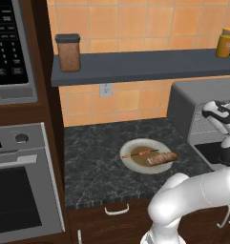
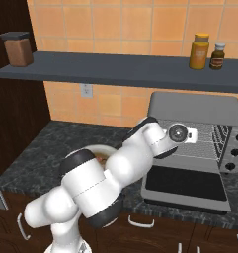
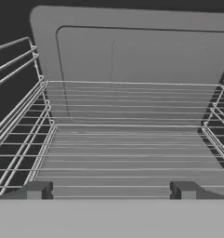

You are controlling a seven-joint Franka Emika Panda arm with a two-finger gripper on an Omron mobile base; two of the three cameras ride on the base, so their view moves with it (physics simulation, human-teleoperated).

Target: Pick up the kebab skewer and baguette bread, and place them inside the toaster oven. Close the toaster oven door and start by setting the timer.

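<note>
Wire rack (image 3: 127,148) bars run right under my tool (image 3: 111,190), whose two dark tips stand wide apart with nothing between them, aimed into the toaster oven (image 2: 194,111) at the right end of the surface (image 1: 95,167). Its door (image 2: 184,184) is dropped flat toward me, so the mouth is open and the rack bare. Both foods lie well to the left on a pale plate (image 1: 130,162) near the middle of the surface: the kebab skewer (image 1: 141,153) on the far side, the baguette bread (image 1: 161,158) just beside it on the near side, close enough that I cannot tell if they touch. I judge the skewer light and stiff but thin, apt to roll or twist in a pinch, so I would take it across the meat chunks at its middle, where there is bulk to bite on. The loaf looks crusty outside, probably yielding within, light and not slippery; a grasp across its middle, square to its length, should hold it level without crushing.
</note>
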